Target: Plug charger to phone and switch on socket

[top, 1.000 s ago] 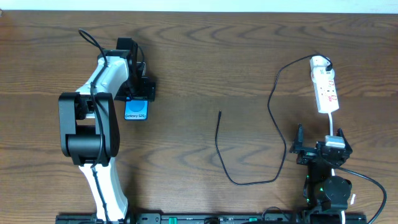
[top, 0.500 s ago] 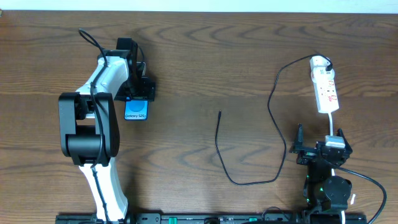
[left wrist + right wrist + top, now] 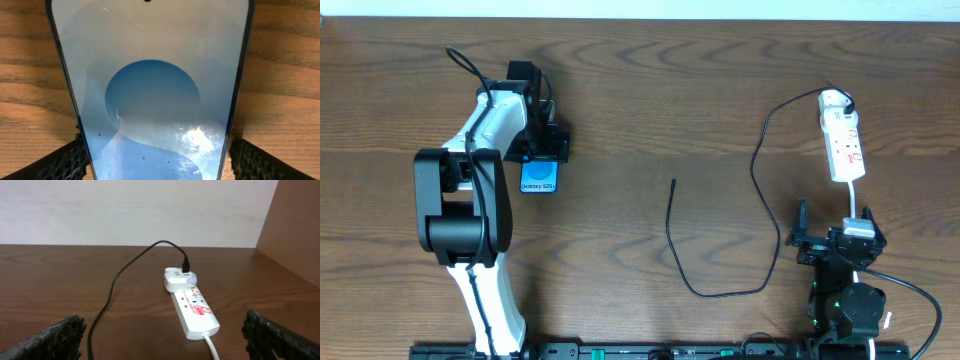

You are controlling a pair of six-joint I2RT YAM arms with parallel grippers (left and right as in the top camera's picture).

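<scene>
Step 1 (steadying the phone (image 3: 150, 75)) appears in hand: the left gripper (image 3: 156, 159) straddles it, jaws wide, grip indeterminate; the right gripper (image 3: 162, 340), wide and empty, should next fetch the charger (image 3: 672, 230).

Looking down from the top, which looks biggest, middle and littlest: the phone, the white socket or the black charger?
1. charger: longest by far, though very thin.
2. socket.
3. phone: looks smallest, but the left pincer hides part of it, so socket versus phone is not certain.
</scene>
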